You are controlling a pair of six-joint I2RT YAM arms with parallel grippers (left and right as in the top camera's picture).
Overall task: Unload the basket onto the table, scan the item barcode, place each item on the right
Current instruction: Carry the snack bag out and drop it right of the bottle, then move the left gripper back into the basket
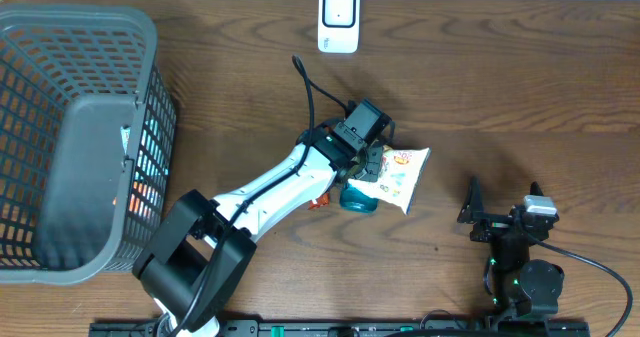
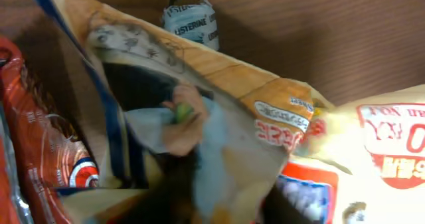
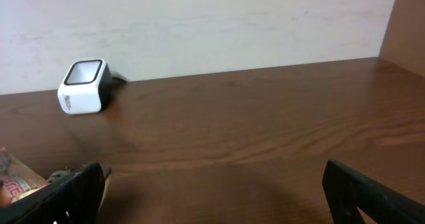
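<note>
**benchrat:** Brown wood counter with a pale wall along the far edge, and your scanner is right up against that wall. The snack bag is well short of the scanner, on the arms' side and a touch to the right. It's lying partly over a teal Listerine bottle.

**yam_fan:** Yep. Your left hand is right over the bag's left end. The wrist view is nothing but bag print, no fingers showing, so you can't tell if it's clenched on the bag or let go. There's also a red packet just beside the bag.

**benchrat:** Your right hand is the easy one: spread wide, nothing between the fingers. It sits well above the counter, further right of the scanner than the bag is.

**yam_fan:** And the grey mesh basket is way off to the scanner's left.
</note>
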